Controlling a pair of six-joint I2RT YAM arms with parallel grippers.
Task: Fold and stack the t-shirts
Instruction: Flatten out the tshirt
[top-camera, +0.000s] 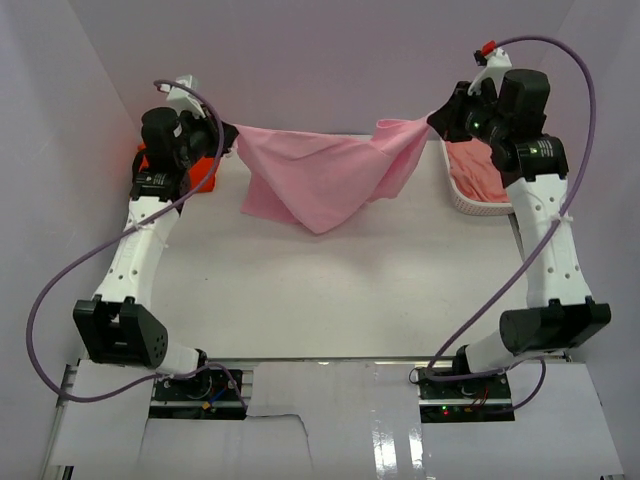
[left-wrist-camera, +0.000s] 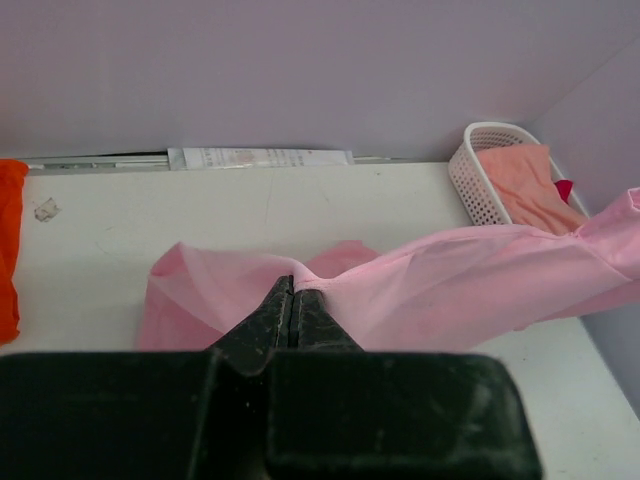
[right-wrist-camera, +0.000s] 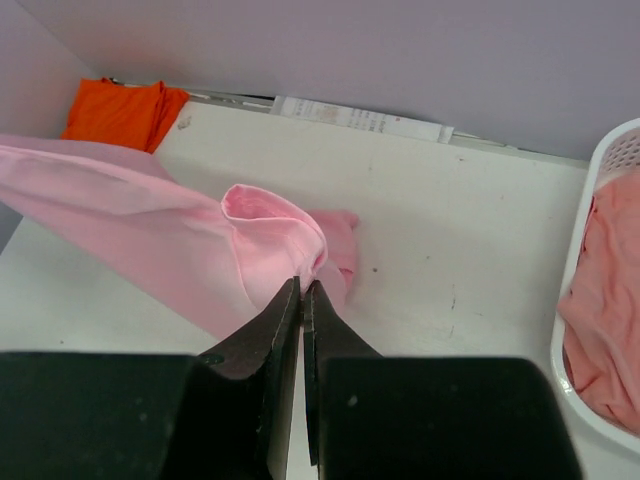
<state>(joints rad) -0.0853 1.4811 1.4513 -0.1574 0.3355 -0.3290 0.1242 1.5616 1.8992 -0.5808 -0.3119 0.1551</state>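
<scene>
A light pink t-shirt (top-camera: 320, 175) hangs stretched in the air between both grippers, sagging to a point near the table's far middle. My left gripper (top-camera: 226, 130) is shut on its left end; in the left wrist view the cloth (left-wrist-camera: 450, 290) bunches at the black fingertips (left-wrist-camera: 292, 285). My right gripper (top-camera: 436, 120) is shut on the right end, where pink cloth (right-wrist-camera: 150, 230) gathers at the fingertips (right-wrist-camera: 303, 288). A bright orange t-shirt (right-wrist-camera: 125, 112) (top-camera: 205, 180) lies bunched at the table's far left, half hidden behind the left arm.
A white lattice basket (top-camera: 470, 195) at the far right holds salmon-coloured cloth (left-wrist-camera: 530, 185). A paper strip (left-wrist-camera: 260, 157) lies along the back wall. White walls close in on both sides.
</scene>
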